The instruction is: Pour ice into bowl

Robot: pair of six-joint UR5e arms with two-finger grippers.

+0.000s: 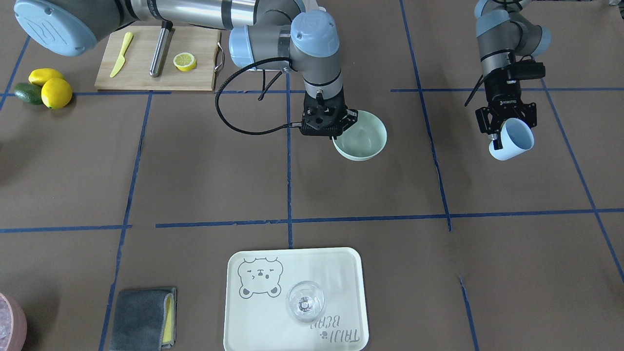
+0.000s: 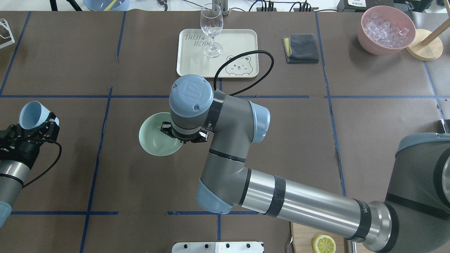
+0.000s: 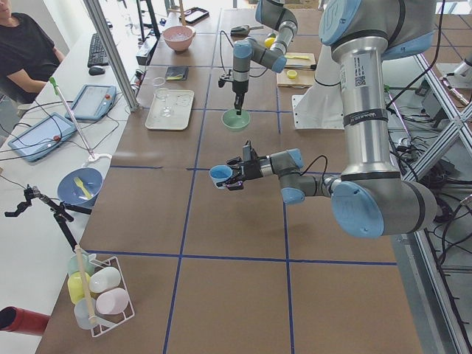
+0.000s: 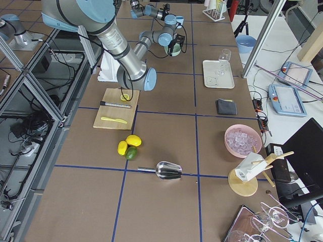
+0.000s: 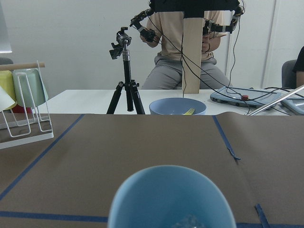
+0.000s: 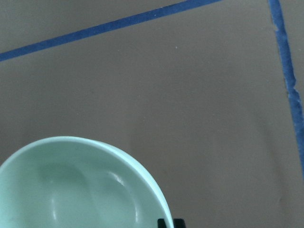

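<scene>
My left gripper [image 1: 503,132] is shut on a light blue cup [image 1: 513,140] and holds it tilted above the table, well apart from the bowl. In the overhead view the cup [image 2: 31,114] is at the far left. The left wrist view looks into the cup [image 5: 171,199], where a bit of clear ice [image 5: 188,221] shows at the bottom edge. The pale mint-green bowl [image 1: 366,141] is held just above the table's middle and looks empty. My right gripper [image 1: 342,129] is shut on the bowl's rim [image 6: 142,175]. The wrist hides that side of the bowl [image 2: 154,138] from overhead.
A cream tray [image 2: 242,42] with a wine glass [image 2: 211,26] stands beyond the bowl, with a grey cloth [image 2: 301,48] and a pink bowl of ice [image 2: 386,30] to the right. A cutting board [image 1: 141,73], lemons [image 1: 53,90] and a metal scoop [image 4: 169,170] lie on my right side.
</scene>
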